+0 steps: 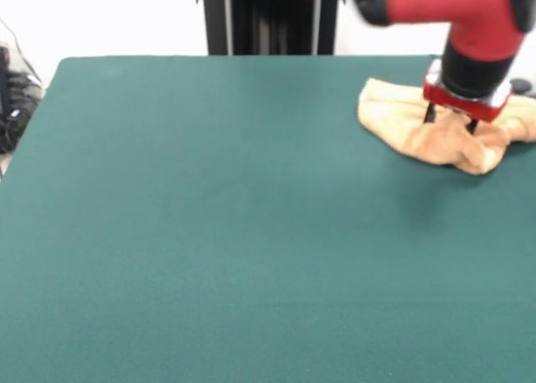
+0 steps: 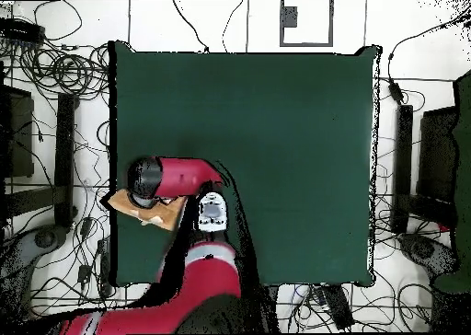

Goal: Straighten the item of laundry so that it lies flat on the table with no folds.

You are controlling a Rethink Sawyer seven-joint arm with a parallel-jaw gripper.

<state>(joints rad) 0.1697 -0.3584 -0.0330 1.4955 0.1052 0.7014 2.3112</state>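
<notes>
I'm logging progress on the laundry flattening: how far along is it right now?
Nothing looks finished: the towel lies bunched and creased near the table edge on the robot's side. In hand: the gripper is down on the crumpled middle; its jaws are open. Left: spreading the towel flat, without folds.

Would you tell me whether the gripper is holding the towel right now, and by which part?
No: the gripper is down on the crumpled towel near its middle, but its jaws are open.

Red arm (image 2: pixel 179 177) covers crumpled towel (image 2: pixel 147 213) at table (image 2: pixel 276 147) edge.
</notes>
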